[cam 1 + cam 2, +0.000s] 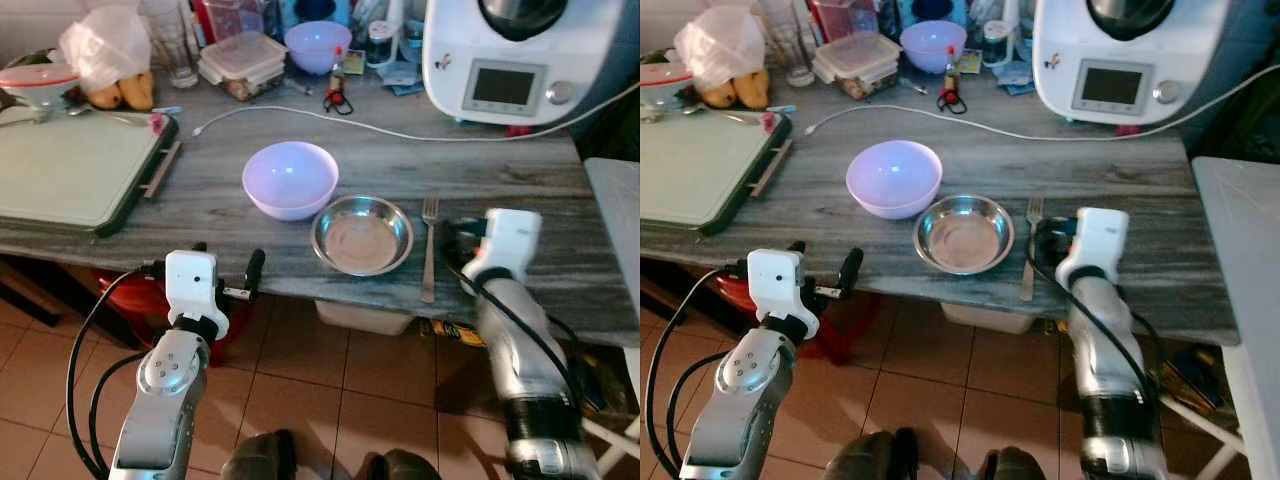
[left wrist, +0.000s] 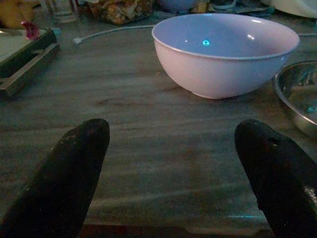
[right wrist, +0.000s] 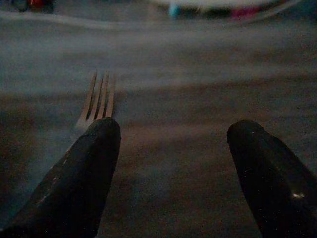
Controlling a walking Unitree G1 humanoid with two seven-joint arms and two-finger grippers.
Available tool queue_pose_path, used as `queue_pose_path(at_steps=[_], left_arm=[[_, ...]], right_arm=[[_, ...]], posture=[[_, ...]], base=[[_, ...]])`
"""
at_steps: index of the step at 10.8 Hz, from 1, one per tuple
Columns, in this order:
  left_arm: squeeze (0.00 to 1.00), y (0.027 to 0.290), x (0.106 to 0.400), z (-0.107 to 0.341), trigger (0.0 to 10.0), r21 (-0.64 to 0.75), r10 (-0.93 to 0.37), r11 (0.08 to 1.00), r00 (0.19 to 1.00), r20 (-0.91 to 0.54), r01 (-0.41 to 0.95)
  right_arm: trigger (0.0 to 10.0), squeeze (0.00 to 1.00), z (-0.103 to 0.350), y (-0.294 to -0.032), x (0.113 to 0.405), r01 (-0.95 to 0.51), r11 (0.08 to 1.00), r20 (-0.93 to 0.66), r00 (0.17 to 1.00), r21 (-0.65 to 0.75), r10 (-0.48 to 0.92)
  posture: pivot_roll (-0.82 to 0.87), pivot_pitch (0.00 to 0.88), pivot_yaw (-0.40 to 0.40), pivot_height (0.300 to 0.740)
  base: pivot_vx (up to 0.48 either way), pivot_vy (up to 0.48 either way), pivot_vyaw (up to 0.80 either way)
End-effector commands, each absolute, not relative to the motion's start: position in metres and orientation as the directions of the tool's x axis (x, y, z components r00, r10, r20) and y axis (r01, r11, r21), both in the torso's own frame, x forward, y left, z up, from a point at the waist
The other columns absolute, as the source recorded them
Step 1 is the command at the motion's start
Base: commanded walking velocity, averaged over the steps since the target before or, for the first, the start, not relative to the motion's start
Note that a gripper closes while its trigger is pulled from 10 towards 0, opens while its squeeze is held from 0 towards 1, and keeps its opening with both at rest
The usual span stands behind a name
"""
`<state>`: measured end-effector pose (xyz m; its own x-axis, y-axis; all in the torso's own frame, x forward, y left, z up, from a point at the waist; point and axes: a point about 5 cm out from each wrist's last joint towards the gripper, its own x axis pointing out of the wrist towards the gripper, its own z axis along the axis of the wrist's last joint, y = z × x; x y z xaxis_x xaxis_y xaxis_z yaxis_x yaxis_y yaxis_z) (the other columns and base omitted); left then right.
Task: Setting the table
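On table edge: fork point(image 1: 430, 248) lies right of steel bowl point(image 1: 362, 234). Right gripper point(image 3: 171, 148) wide open, empty, just beside fork; shift left, straddle handle. Left gripper point(image 2: 173, 163) spread, empty, facing lilac bowl point(image 2: 225, 52).

My arms silver, jointed, round screw caps at elbows. White boxy wrist blocks. Black cables loop beside each forearm. Left gripper point(image 1: 222, 272), right gripper point(image 3: 171, 144): two long black fingers point(image 2: 74, 168) each, rounded tips, matte, scuffed.
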<state>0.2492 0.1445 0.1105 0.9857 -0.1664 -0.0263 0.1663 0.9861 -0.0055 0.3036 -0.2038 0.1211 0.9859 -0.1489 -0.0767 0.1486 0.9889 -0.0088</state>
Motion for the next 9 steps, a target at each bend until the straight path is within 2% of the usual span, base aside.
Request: queue_pose_path(at_steps=[1,2,4,6,7,9], left_arm=[[0.00,0.146,0.247,0.103,10.0,-0.013,-0.156,0.988,0.986,-0.064,0.156],[0.00,0.145,0.246,0.101,10.0,-0.024,-0.160,0.987,0.985,-0.066,0.159],[0.00,0.146,0.249,0.099,10.0,-0.018,-0.136,0.991,0.988,-0.076,0.135],[0.00,0.146,0.252,0.097,10.0,-0.024,-0.140,0.990,0.987,-0.075,0.138],[0.00,0.145,0.257,0.097,10.0,-0.030,-0.135,0.991,0.988,-0.073,0.133],[0.00,0.141,0.255,0.093,10.0,-0.036,-0.144,0.989,0.986,-0.086,0.141]], right_arm=[[10.0,0.00,0.131,-0.203,0.298,0.169,0.985,-0.014,0.985,-0.021,-0.169],[10.0,0.00,0.138,-0.202,0.286,0.185,0.982,0.063,0.981,-0.035,-0.183],[10.0,0.00,0.145,-0.195,0.275,0.169,0.985,0.120,0.979,-0.030,-0.164],[10.0,0.00,0.135,-0.189,0.268,0.164,0.986,0.088,0.983,-0.012,-0.162],[10.0,0.00,0.133,-0.181,0.266,0.131,0.991,0.079,0.988,0.005,-0.131],[10.0,0.00,0.130,-0.173,0.264,0.095,0.995,0.074,0.993,0.003,-0.095]], posture=[[-0.01,0.090,0.052,0.740],[-0.01,0.060,0.050,0.740],[-0.02,0.028,0.053,0.740],[-0.02,0.000,0.056,0.740],[-0.03,0.000,0.067,0.740],[-0.04,0.000,0.069,0.740]], base=[[0.000,0.000,0.00],[0.000,0.000,0.00],[0.000,0.000,0.00],[0.000,0.000,0.00],[0.000,0.000,-0.77],[-0.261,0.000,-0.61]])
